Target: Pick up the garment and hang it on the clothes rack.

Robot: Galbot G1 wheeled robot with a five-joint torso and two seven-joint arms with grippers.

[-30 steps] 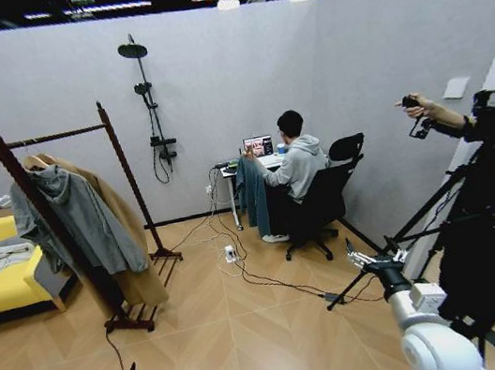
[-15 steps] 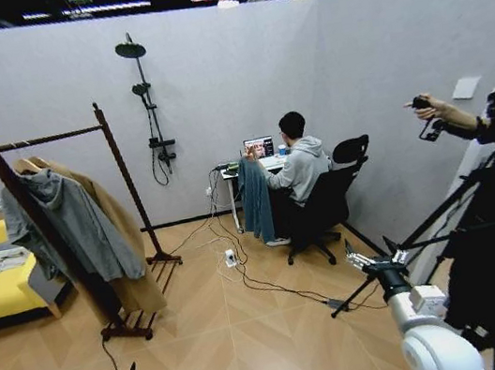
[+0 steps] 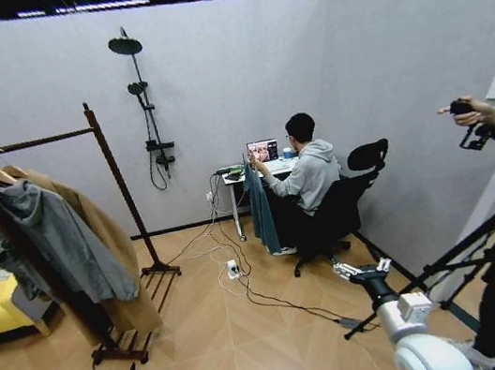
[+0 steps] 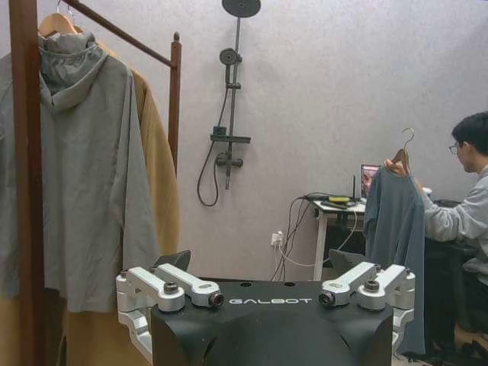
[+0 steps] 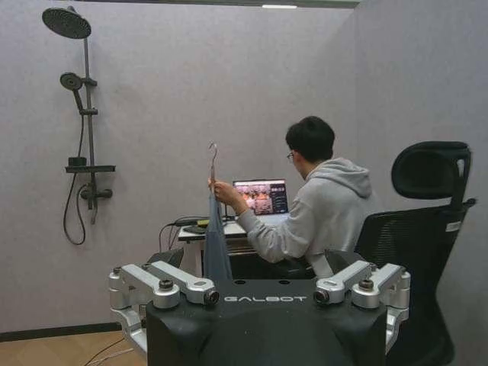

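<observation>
The dark teal garment (image 3: 259,200) hangs full length on its wooden hanger, metal hook up, held aloft by a seated person's hand (image 3: 249,158) beside the desk across the room from me. The reddish-brown clothes rack (image 3: 107,161) stands well apart at my left, its top bar already carrying a grey hooded jacket (image 3: 55,238) and a tan coat (image 3: 110,241).

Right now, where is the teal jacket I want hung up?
In the head view the garment hangs on its hanger right of centre, held up by the seated person's hand beside the desk, right of the clothes rack.
</observation>
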